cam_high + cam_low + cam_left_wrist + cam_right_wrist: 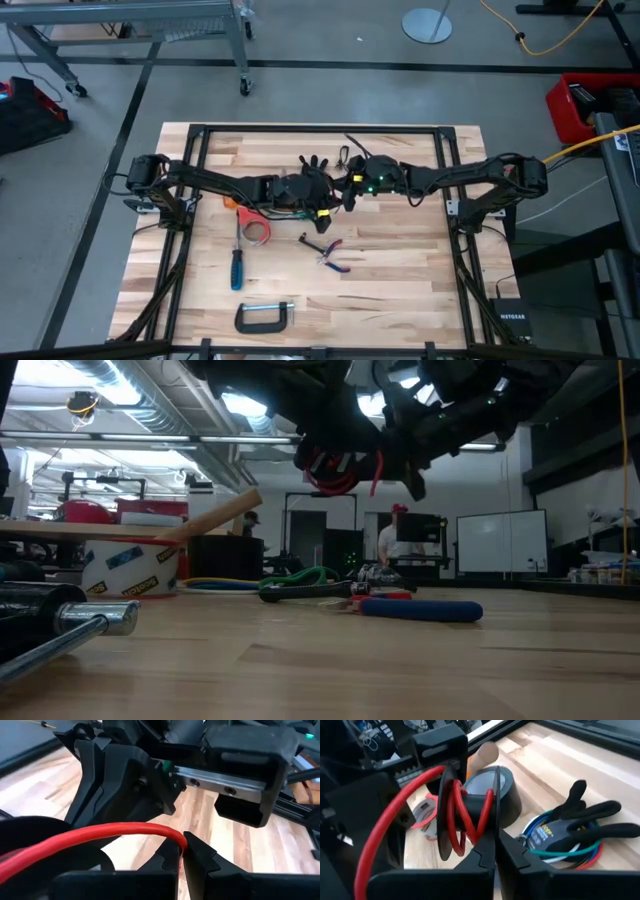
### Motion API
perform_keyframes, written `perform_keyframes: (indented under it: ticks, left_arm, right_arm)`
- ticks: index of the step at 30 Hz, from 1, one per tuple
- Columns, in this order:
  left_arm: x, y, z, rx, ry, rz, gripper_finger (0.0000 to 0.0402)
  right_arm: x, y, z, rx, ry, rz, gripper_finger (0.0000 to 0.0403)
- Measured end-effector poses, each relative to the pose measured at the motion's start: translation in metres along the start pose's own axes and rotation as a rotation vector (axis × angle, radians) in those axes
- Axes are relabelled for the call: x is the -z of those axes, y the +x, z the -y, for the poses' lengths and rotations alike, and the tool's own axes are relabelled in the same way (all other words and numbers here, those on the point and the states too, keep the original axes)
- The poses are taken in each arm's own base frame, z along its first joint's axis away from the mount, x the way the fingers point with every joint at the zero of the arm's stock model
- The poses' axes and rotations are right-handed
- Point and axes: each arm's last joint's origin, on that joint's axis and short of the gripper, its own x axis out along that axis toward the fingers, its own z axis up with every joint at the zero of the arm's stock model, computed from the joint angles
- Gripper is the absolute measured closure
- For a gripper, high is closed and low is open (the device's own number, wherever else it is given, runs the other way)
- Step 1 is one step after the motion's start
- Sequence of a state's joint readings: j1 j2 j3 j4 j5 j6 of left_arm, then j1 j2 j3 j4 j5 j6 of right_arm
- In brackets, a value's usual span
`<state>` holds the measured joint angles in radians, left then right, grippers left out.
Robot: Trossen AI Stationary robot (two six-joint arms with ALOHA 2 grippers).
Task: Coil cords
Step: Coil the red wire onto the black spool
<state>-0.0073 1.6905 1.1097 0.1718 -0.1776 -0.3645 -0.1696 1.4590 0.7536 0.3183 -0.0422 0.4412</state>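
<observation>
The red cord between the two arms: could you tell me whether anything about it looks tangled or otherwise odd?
Nothing looks damaged. The red cord is wound in several loose, uneven loops around a black spool between the arms, above the table. The left gripper is shut on the cord and the right gripper on the spool's rim, fingers pinched together.

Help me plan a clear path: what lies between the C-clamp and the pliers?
Nothing: in the high view, only bare table shows between the C-clamp and the pliers.

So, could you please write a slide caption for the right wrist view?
Right gripper shut on the rim of a black spool looped with red cord, grey duct-tape roll on the wooden table behind.
</observation>
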Motion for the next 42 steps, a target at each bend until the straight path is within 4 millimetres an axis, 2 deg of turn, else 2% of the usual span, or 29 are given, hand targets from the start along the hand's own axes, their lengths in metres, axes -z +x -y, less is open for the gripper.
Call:
perform_keyframes:
  ticks: [11, 29, 42]
  left_arm:
    - [0.0, 0.0, 0.001, 0.023, -0.021, -0.009, 0.0401]
    - [0.017, -0.001, 0.007, 0.037, -0.004, -0.142, 0.0401]
    - [0.018, -0.001, 0.006, -0.018, -0.029, -0.133, 0.0401]
  right_arm:
    - [0.004, 0.0, -0.01, 0.022, -0.008, 0.019, 0.0402]
    - [0.004, 0.0, -0.011, 0.02, 0.036, 0.03, 0.0402]
    - [0.008, 0.0, -0.01, 0.044, 0.034, -0.032, 0.0402]
